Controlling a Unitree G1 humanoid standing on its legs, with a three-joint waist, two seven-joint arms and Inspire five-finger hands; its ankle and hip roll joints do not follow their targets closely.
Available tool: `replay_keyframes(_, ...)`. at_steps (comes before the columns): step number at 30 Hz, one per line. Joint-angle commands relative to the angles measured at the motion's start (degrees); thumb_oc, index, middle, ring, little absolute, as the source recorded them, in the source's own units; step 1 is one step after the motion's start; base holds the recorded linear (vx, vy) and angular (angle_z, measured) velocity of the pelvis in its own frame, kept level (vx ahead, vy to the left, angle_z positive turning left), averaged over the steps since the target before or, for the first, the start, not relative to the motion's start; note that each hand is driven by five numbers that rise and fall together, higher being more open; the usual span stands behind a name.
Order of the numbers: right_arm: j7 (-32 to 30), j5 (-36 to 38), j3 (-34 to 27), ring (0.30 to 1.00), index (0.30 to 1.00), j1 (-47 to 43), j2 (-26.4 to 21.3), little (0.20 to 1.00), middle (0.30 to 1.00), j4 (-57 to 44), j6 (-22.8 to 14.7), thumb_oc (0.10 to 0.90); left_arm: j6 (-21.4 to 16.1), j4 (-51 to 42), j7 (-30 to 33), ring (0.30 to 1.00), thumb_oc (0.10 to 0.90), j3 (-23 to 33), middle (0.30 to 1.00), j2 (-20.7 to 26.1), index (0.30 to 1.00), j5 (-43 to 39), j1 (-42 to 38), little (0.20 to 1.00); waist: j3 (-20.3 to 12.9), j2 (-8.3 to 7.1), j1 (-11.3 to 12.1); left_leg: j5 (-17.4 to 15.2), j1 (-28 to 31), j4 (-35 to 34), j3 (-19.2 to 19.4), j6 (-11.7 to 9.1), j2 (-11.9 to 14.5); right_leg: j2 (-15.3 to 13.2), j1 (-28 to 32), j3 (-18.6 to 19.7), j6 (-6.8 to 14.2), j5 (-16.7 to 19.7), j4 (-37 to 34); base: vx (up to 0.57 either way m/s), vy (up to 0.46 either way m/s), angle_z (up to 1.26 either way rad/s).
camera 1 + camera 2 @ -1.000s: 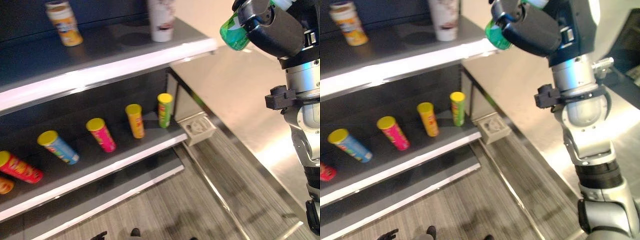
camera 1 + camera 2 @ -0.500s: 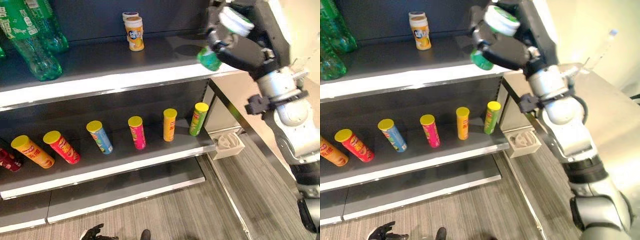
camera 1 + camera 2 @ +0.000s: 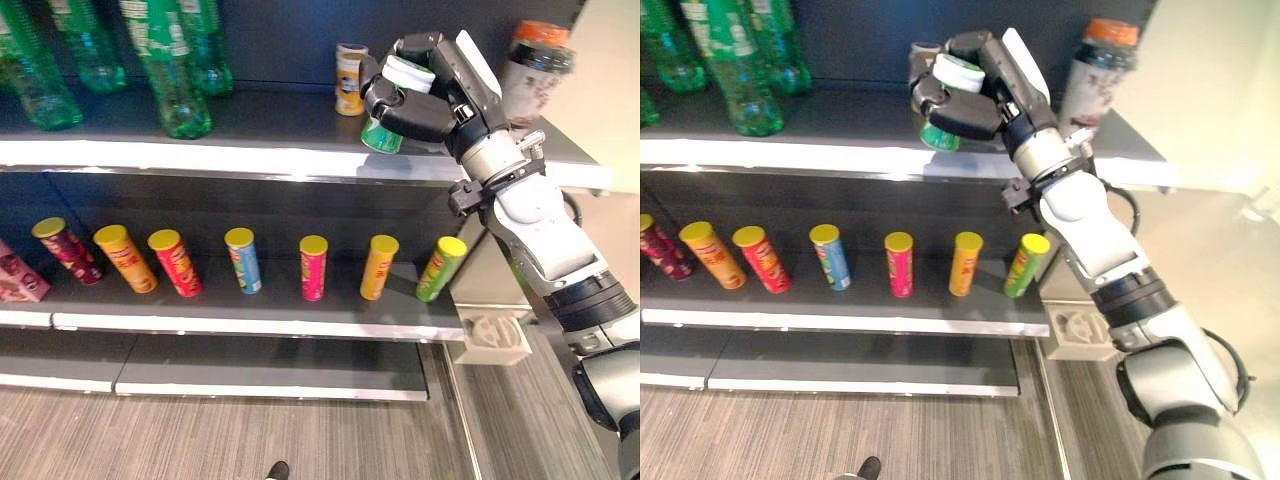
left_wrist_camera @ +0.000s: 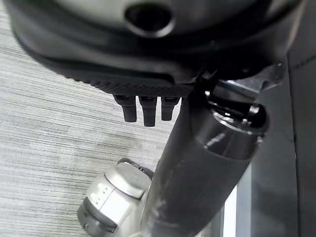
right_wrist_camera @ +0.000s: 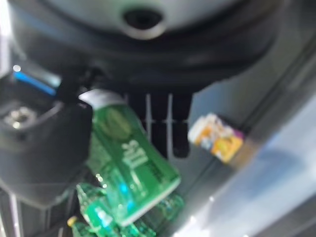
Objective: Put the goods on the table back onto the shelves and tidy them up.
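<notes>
Green plastic shows between the curled fingers of the right hand [image 3: 425,95]: a small green bottle [image 3: 381,137] with a white cap, clasped by fingers and thumb and held tilted just above the front part of the upper shelf [image 3: 250,158], at about 1 o'clock in the left eye view. In the right wrist view the bottle [image 5: 129,163] lies across the palm, its cap near the thumb. Just behind the hand, toward 12 o'clock, an orange-and-white cup [image 3: 350,80] stands on the same shelf, and at 2 o'clock a tall drink cup with an orange lid [image 3: 532,82] stands near the shelf's right end. Large green bottles [image 3: 172,70] stand along the shelf from 10 to 11 o'clock. On the lower shelf [image 3: 260,322] a row of yellow-lidded tube cans runs across the middle: a green can [image 3: 438,270] at 3 o'clock, then an orange can [image 3: 377,268], a pink can [image 3: 313,268], a blue can [image 3: 242,261] and red ones [image 3: 175,263] toward 9 o'clock. A white socket box [image 3: 496,338] sits at 4 o'clock on the grey floor [image 3: 200,440]. The left hand [image 4: 148,106] hangs over the floor with its fingers straight and slack, holding nothing.
</notes>
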Motion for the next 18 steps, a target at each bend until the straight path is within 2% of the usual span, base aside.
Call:
replay_keyframes(1, -4.11, -1.91, -1.28, 0.3, 0.3, -11.48, 0.49, 0.3, 0.3, 3.99, -3.32, 0.4, -1.8, 2.03, 1.12, 0.9, 0.8, -2.8, 0.9, 4.28, 0.9, -0.9, -3.32, 0.9, -3.81, -1.79, 1.32, -5.64, 1.53, 0.06, 1.73, 1.84, -1.35, -3.62, -2.96, -2.72, 1.44, -0.99, 1.74, 0.02, 0.011, 0.27)
replay_keyframes(7, -7.18, -8.5, -1.75, 0.3, 0.3, -12.89, 1.0, 0.3, 0.3, 10.03, -1.56, 0.4, -1.7, 2.01, 1.34, 0.9, 0.8, -3.63, 0.9, 4.48, 0.9, -1.95, -3.37, 0.9, -3.78, -2.38, 3.36, -5.25, 0.52, 0.06, -0.88, 1.85, -2.36, -4.77, -1.99, -6.72, 1.55, -1.06, 1.79, 0.01, 0.012, 0.29)
replay_keyframes(16, -12.55, -21.63, -1.4, 0.3, 0.3, -15.01, 0.32, 0.3, 0.3, 14.64, 0.75, 0.4, -1.81, 1.28, 2.15, 0.9, 0.8, -4.35, 0.9, 5.18, 0.9, -1.79, -3.43, 0.9, -3.49, -2.8, 5.26, -5.18, -0.25, 0.06, -2.13, 2.16, -3.15, -5.65, -1.39, -8.91, 1.81, -0.73, 1.33, 0.01, 0.018, 0.13)
replay_keyframes(18, -12.86, -22.62, -1.51, 0.3, 0.3, -15.01, 0.25, 0.3, 0.3, 14.48, 0.8, 0.4, -1.84, 1.15, 2.23, 0.9, 0.8, -4.41, 0.9, 5.19, 0.9, -1.75, -3.48, 0.9, -3.47, -2.85, 5.35, -5.21, -0.34, 0.06, -2.23, 2.21, -3.27, -5.76, -1.37, -9.03, 1.87, -0.7, 1.28, 0.0, 0.014, 0.12)
